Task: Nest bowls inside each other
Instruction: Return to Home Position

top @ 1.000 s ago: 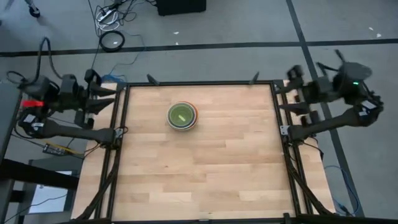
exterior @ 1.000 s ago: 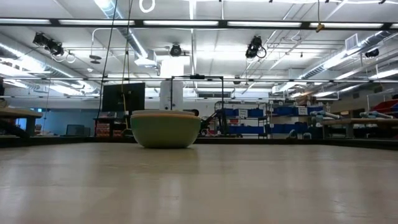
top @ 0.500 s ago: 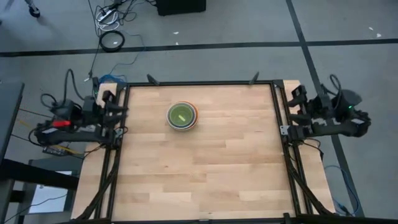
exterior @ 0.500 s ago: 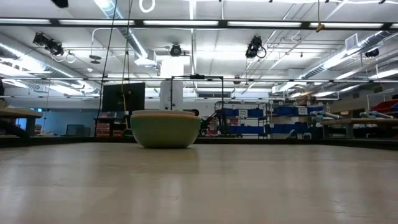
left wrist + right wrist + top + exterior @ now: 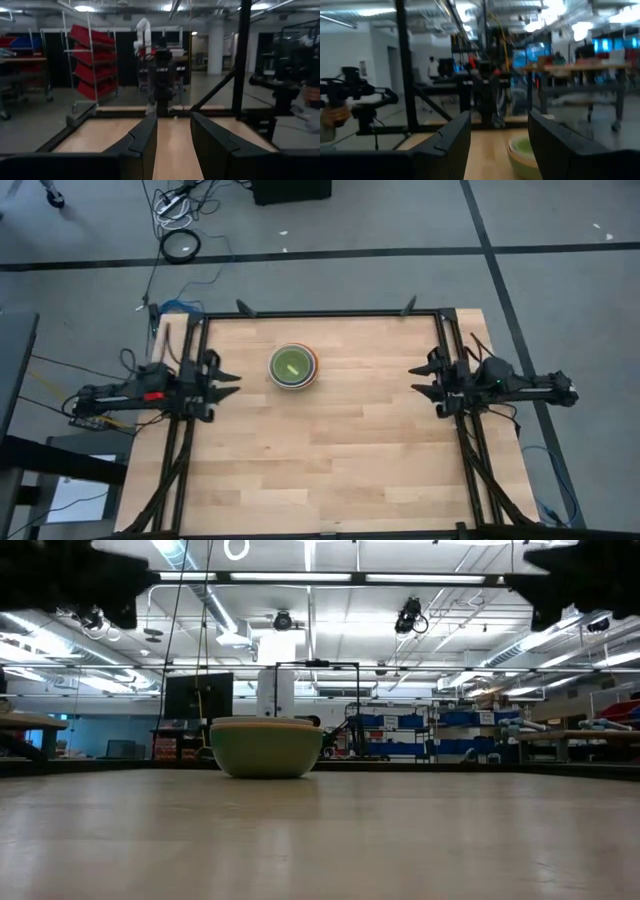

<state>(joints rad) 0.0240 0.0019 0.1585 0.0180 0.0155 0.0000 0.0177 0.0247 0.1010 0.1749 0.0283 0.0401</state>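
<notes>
The bowls stand nested in one stack on the wooden table, left of its middle toward the far edge. In the low view the stack shows a sage green wall resting on its base, with an orange rim on top. From above, white and orange rims ring a green inside. My left gripper hangs open over the table's left edge, pointing level at the table's middle, and holds nothing. My right gripper hangs open over the right edge, facing it. The right wrist view shows the stack past the open fingers.
A black metal frame runs round the wooden table top. Cables and a dark box lie on the floor beyond the far edge. Past the table the room holds shelves and racks, and a person stands at the edge of the right wrist view.
Both arms have sunk from a raised pose beside the table's far corners. Each has folded down and moved toward the near edge. Both grippers now hang level well above the table's side edges, pointing inward. Both stay open, and the bowls have not moved.
</notes>
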